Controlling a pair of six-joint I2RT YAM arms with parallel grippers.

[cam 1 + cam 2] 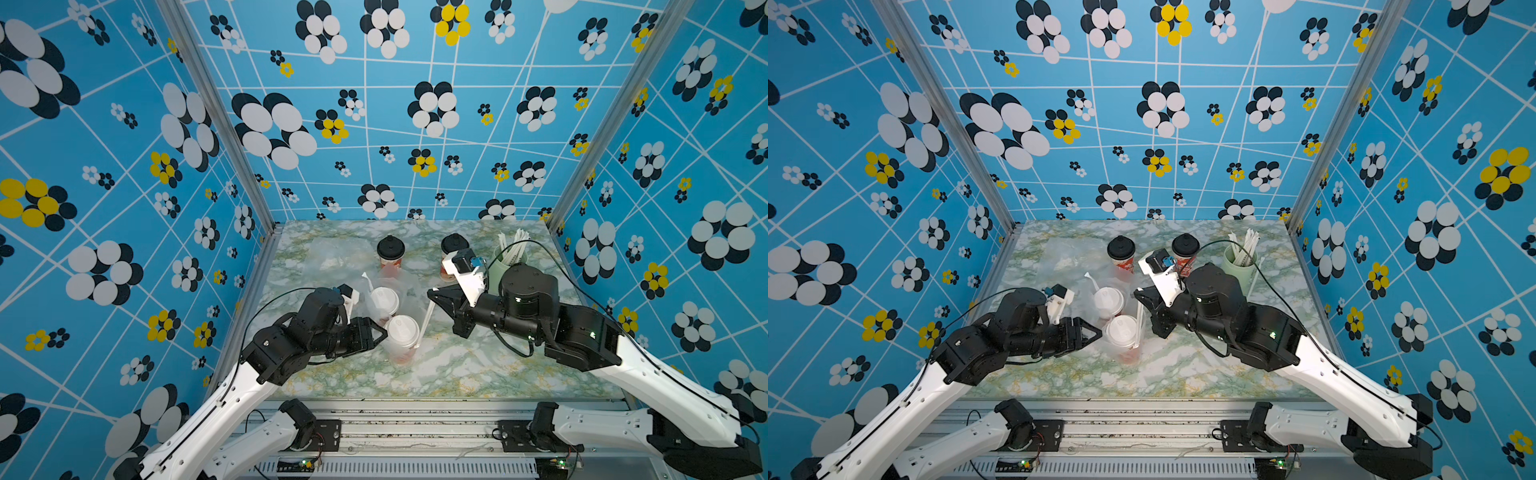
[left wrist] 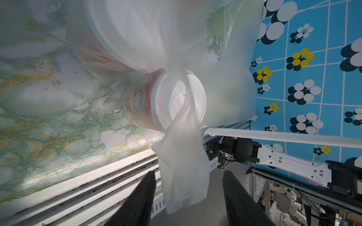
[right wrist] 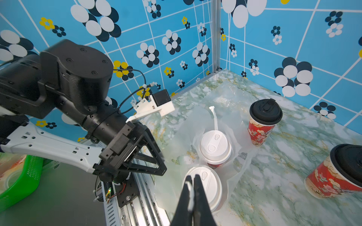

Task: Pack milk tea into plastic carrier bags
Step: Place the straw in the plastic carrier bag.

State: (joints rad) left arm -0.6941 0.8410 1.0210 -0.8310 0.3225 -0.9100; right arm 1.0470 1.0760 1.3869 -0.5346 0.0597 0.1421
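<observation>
Two cups [image 3: 214,145] are sitting in a bag [image 3: 236,140].
Right gripper [image 3: 193,179] is pinching a wrapped straw; left gripper [image 2: 188,174] is gaping, holding nothing.

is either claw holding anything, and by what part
The right claw is shut on a thin white strip, apparently a wrapped straw. The left claw is open, holding nothing; a handle of the plastic bag hangs loose between its jaws.

High top and close wrist views share cups [image 1: 402,330].
</observation>
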